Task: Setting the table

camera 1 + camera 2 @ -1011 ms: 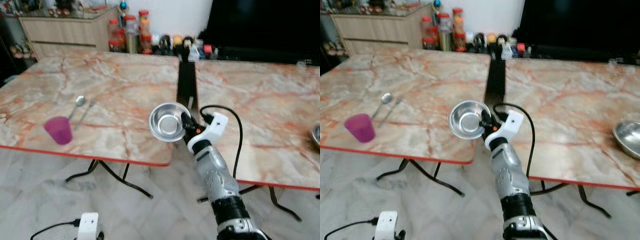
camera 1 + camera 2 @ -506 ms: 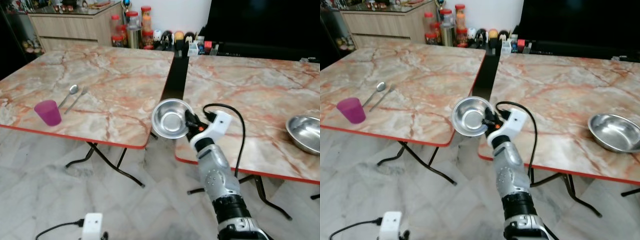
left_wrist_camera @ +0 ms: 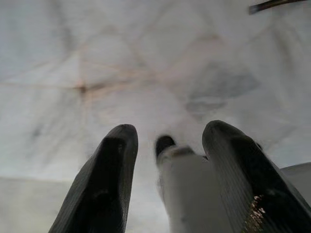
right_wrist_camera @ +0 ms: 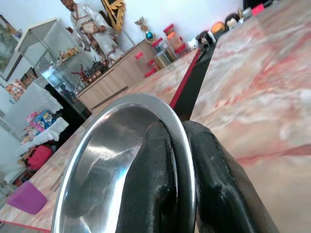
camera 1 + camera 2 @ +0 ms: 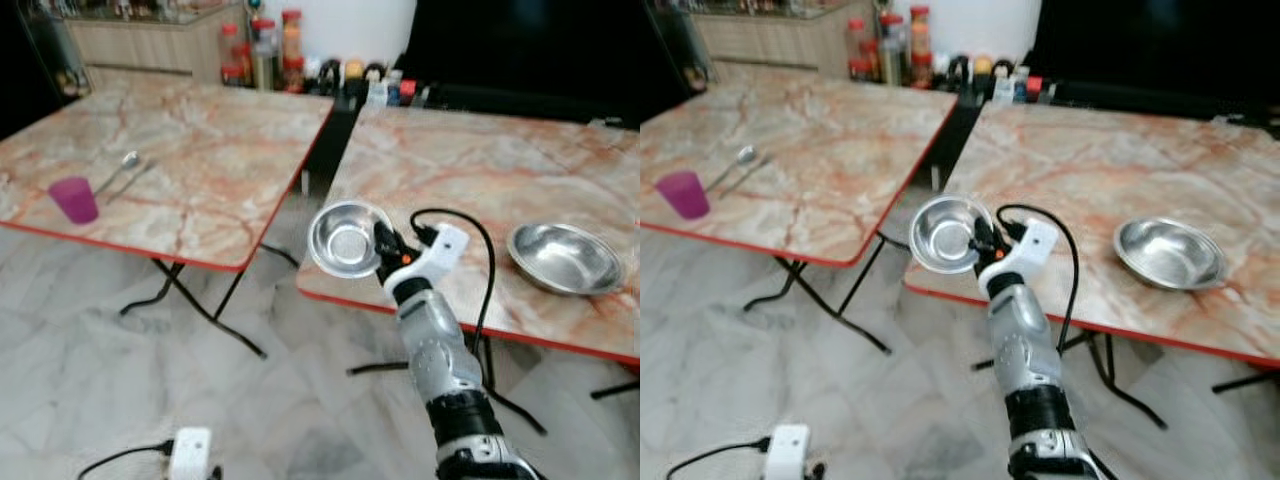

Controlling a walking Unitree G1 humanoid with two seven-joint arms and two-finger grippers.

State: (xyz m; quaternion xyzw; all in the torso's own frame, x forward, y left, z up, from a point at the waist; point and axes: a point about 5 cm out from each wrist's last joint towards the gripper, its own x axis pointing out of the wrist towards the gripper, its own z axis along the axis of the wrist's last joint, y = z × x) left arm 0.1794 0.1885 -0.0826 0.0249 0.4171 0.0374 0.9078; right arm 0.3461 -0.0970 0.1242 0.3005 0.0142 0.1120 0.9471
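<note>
The right pincer (image 5: 380, 250) is clamped on the rim of a steel bowl (image 5: 345, 238), one black finger (image 4: 155, 179) inside the rim and the other outside, as the right wrist view shows. The bowl is carried on edge, its hollow facing back toward the robot, in the air over the near edge of the right-hand counter (image 5: 470, 170), close to that counter's near left corner. A second steel bowl (image 5: 562, 257) already sits flat near the same counter's near edge, well apart toward the right corner.

The left-hand counter (image 5: 200, 140) carries a purple cup (image 5: 74, 199) by its near edge, with a spoon (image 5: 118, 171) and, it seems, a fork beside it just behind. That looks like a place setting lacking its bowl, though which counter this bowl is meant for cannot be told.

To set it down well, the wrist should roll until the bowl's base faces the counter, since released as it is it would drop on its rim and roll. Lower until the base rests flat, a little in from the red edge, then part the fingers and draw them up off the rim without dragging it.

The left pincer (image 3: 167, 155) hangs idle over the tiled floor (image 3: 146, 63), its fingers spread with nothing between them.
</note>
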